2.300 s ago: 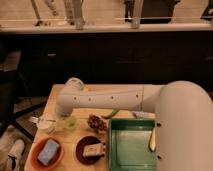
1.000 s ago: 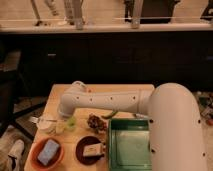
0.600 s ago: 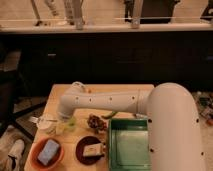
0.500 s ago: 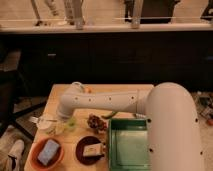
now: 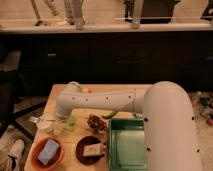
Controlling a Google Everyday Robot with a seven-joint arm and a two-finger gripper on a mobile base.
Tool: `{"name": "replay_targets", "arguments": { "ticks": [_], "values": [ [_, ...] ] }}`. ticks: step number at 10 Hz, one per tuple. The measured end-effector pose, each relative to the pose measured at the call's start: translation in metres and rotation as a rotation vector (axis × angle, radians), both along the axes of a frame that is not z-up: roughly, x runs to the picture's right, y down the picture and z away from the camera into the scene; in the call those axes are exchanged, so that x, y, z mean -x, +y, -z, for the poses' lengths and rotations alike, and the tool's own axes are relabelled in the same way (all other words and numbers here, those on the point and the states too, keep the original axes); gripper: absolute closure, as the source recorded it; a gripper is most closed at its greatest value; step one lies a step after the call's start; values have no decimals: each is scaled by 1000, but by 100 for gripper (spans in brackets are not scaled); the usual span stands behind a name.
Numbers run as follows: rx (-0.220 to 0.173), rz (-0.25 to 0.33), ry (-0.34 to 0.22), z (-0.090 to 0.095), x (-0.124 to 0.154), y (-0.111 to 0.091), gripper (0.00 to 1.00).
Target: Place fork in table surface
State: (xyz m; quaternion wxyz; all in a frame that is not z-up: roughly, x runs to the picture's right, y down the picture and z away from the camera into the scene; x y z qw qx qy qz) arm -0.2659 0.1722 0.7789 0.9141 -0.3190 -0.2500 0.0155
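Note:
The light wooden table surface [image 5: 60, 92] fills the lower left. A small white cup [image 5: 46, 126] stands near its left edge. A slim pale utensil, apparently the fork [image 5: 34, 120], sticks out to the left from the cup. My white arm reaches from the right across the table and bends down at the elbow. My gripper [image 5: 59, 124] hangs at the end of the arm, just right of the cup and mostly hidden by the wrist. I cannot tell whether it touches the fork.
A green tray [image 5: 127, 146] lies front right, under my arm. A brown bowl with a blue sponge [image 5: 48, 152] and a dark plate [image 5: 90, 149] sit at the front. A pale green cup [image 5: 71, 123], a brown clump [image 5: 95, 121] and an orange item [image 5: 86, 90] are nearby.
My arm's elbow has dropped and shifted slightly left, bringing the wrist down closer to the white cup. The objects on the table have not moved.

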Motion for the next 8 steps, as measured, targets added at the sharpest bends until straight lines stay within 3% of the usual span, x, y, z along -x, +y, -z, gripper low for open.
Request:
{"name": "replay_targets", "arguments": {
  "ticks": [2, 6, 8],
  "values": [
    [-3, 6, -2, 2, 2, 0, 34],
    [-3, 13, -6, 3, 3, 0, 74],
    [-2, 16, -10, 3, 3, 0, 82]
  ]
}}
